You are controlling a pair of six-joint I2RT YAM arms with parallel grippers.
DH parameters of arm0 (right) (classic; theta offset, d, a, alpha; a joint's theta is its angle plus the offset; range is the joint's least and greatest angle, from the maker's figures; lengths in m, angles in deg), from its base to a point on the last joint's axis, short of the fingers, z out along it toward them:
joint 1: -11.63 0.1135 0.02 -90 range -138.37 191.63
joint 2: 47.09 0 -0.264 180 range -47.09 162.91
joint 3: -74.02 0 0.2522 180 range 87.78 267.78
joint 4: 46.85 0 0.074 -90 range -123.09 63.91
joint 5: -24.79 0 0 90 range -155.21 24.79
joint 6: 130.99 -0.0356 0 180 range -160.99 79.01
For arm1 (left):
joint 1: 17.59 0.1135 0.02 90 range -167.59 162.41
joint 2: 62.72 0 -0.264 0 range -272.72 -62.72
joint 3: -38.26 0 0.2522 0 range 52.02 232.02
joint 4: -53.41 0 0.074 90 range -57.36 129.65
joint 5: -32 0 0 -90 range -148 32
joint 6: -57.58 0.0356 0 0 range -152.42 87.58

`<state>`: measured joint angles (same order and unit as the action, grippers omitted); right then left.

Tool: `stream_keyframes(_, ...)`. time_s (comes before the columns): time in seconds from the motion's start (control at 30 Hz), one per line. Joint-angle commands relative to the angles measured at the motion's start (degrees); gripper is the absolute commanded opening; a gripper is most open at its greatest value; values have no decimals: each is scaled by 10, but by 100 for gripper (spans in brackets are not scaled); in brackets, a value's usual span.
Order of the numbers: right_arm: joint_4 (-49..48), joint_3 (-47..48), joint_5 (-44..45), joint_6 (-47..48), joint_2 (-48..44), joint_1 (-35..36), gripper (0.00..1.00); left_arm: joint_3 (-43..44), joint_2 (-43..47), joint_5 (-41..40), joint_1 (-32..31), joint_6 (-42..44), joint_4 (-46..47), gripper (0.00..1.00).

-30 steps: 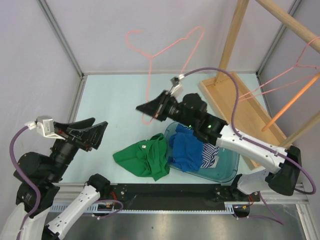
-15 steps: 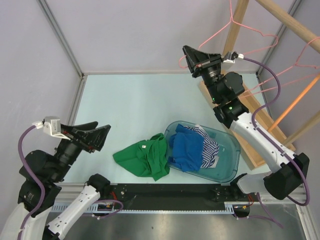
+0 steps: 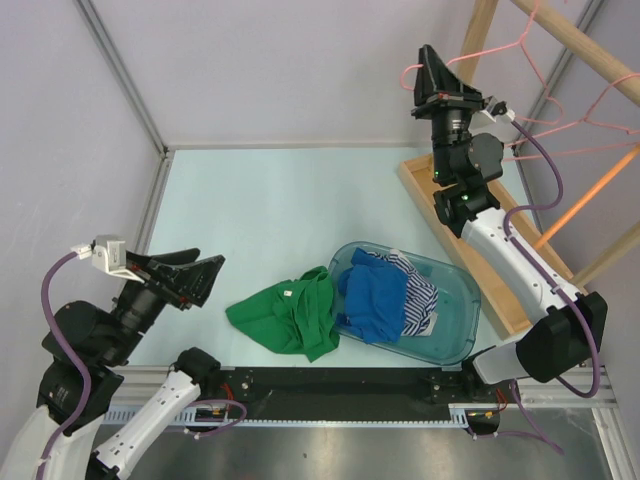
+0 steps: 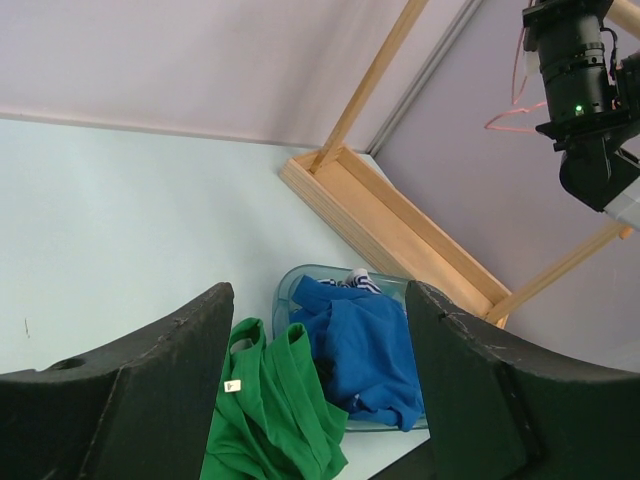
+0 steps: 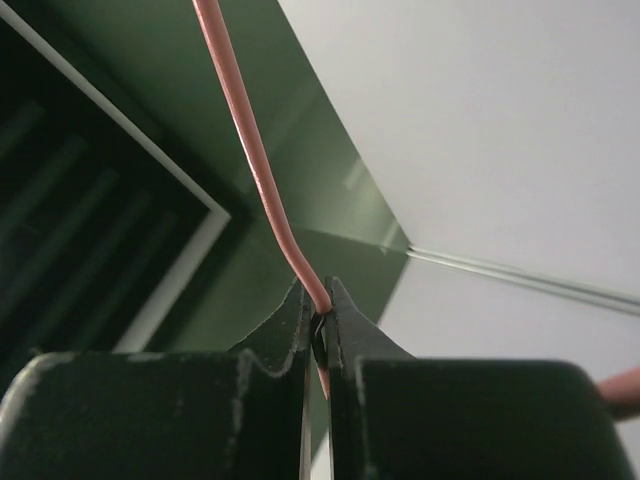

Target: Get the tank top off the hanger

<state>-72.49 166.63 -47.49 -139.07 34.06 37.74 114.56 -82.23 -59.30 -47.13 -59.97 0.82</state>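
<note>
A green tank top [image 3: 285,318] lies crumpled on the table, free of the hanger; the left wrist view shows the tank top [image 4: 270,410] below my fingers. My right gripper [image 3: 426,52] is raised high at the back right, shut on the pink wire hanger [image 3: 497,36]. Up close, the hanger wire [image 5: 245,130] runs out of the pinched right gripper [image 5: 320,302]. My left gripper [image 3: 205,262] hovers open to the left of the tank top, holding nothing. Nothing lies between the open left gripper [image 4: 318,295] fingers.
A clear blue tub [image 3: 462,322] with a blue garment [image 3: 375,300] and a striped one stands right of the tank top. A wooden rack [image 3: 480,215] with poles fills the right side. Another pink hanger [image 3: 600,112] hangs on the rack.
My right arm has swung the hanger up and to the right, from above the tub to high beside the rack. The left arm has drifted slightly lower.
</note>
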Motion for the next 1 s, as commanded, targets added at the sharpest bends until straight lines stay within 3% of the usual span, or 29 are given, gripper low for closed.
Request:
stream_keyframes(0.0, -77, 20, 47, -76, 11, -17, 0, -2, 3, 5, 3, -5, -9, 74)
stream_keyframes(0.43, -132, -34, 121, -137, 16, 17, 0, -6, 1, 20, 3, -9, -8, 74)
stream_keyframes(0.53, -143, -43, 136, -138, 15, 21, 6, -2, 3, 24, 3, -11, -8, 74)
stream_keyframes(0.63, -142, -62, 149, -124, -1, 35, 27, -6, 4, 18, 3, -6, -9, 74)
stream_keyframes(0.67, -122, -64, 149, -120, -8, 39, 47, -7, 4, 17, 3, -3, -12, 74)
stream_keyframes(0.7, -108, -67, 151, -115, -14, 46, 57, -7, 3, 17, 3, -5, -13, 75)
stream_keyframes(0.73, -74, -65, 152, -99, -28, 52, 73, -7, 3, 19, 3, -5, -13, 74)
stream_keyframes(0.87, 54, -51, 175, -50, -71, 90, 94, -16, 2, 24, 3, -7, -9, 74)
stream_keyframes(0.97, 194, -20, 205, 13, -99, 128, 99, -21, 2, 26, 3, -11, -9, 74)
